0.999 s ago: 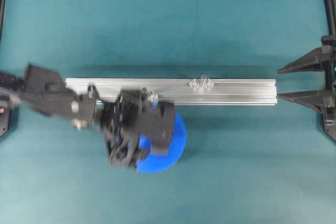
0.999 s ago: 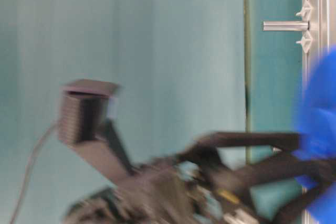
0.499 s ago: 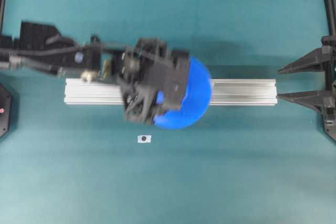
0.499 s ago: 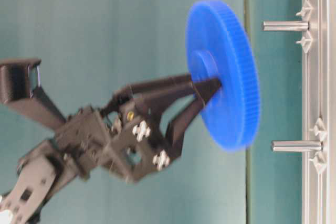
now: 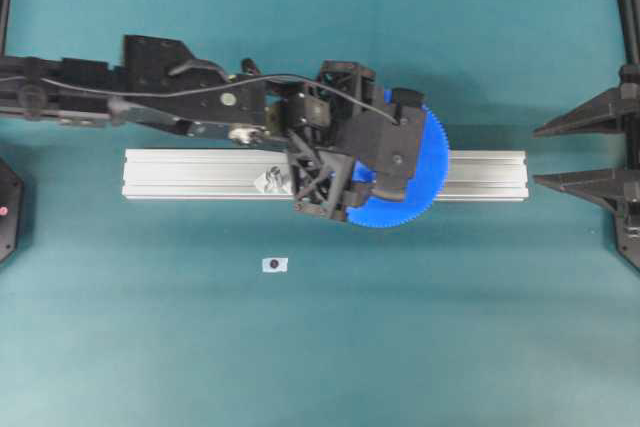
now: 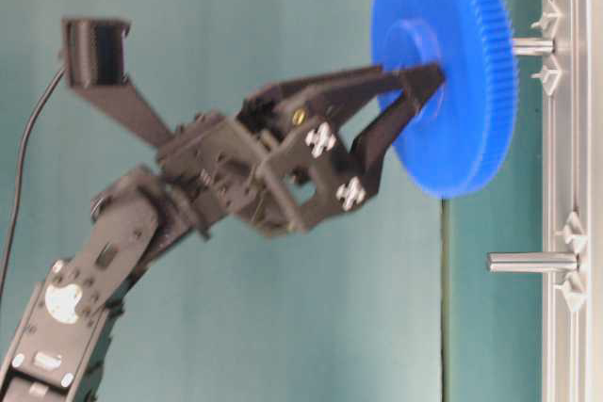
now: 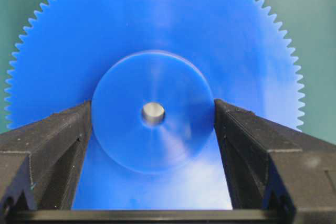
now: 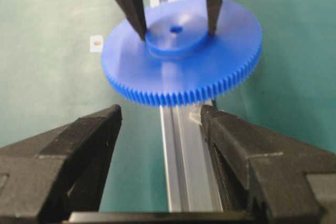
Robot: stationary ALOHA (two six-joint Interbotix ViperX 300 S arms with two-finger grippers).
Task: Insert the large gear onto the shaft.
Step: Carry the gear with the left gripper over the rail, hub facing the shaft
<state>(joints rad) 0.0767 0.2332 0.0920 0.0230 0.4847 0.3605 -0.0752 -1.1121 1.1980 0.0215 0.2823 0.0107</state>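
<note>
Large gear (image 6: 443,72) face-on to the shaft (image 6: 532,45), hub pinched by left gripper (image 6: 410,93); right gripper (image 8: 160,145) spread.

We see a teal-green mat (image 5: 300,347) covering the whole work surface, evenly lit, soft shadows. Black frame posts (image 5: 630,7) stand at the mat's left and right edges. A small white sticker with a dark dot (image 5: 274,264) lies near mat centre.
</note>
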